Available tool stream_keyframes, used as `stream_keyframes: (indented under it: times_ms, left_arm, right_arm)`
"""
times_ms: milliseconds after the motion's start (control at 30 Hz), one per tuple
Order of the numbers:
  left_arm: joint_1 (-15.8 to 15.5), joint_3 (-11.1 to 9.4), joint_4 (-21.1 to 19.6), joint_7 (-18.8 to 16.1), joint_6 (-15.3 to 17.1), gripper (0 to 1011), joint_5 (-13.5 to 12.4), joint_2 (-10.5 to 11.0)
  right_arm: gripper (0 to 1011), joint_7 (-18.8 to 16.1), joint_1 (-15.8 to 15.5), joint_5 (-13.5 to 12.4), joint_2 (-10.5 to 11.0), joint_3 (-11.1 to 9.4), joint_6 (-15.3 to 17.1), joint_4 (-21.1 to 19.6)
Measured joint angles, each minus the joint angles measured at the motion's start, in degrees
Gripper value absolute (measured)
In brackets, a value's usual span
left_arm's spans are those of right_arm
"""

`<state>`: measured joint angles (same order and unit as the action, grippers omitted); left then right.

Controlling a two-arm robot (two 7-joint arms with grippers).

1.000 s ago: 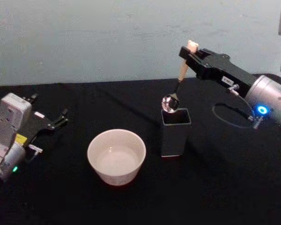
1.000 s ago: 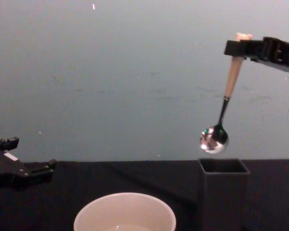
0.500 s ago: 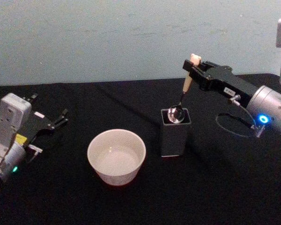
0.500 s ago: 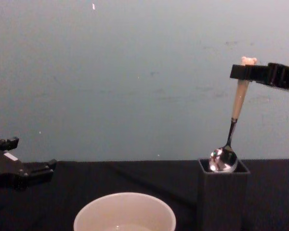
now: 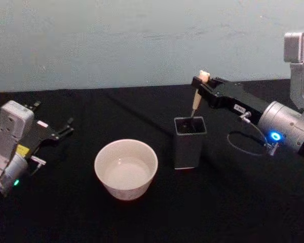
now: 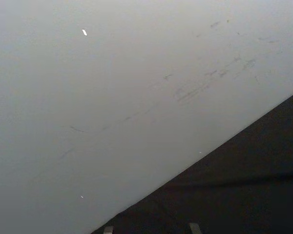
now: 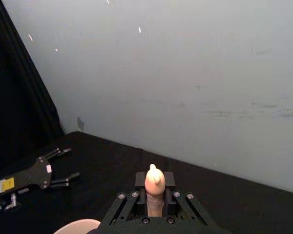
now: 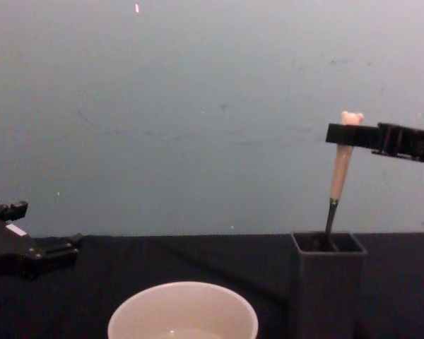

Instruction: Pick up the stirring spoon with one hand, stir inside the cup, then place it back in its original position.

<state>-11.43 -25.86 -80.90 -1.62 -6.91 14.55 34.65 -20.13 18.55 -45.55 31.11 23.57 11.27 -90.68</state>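
Peach stirring spoon (image 8: 338, 175) hangs from right hand (image 8: 345, 134), neck entering grey holder (image 8: 328, 282).

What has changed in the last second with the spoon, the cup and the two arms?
The right pincer, still shut on the stirring spoon, came down and lowered it. The spoon's bowl, which hung above the dark grey holder, now sits inside it, with the neck and handle sticking out. Nothing was let go. The cup and the open left pincer stayed put.
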Motion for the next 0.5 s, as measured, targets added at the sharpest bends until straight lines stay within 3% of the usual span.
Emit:
stream_keyframes:
  times_ms: [500]
  left_arm:
    - [0.0, 0.0, 0.0, 0.0, 0.0, 1001, 0.0, 0.0]
  right_arm:
    - [227, 0.5, -0.2, 1.7, -1.6, 1.0, 0.6, 2.8]
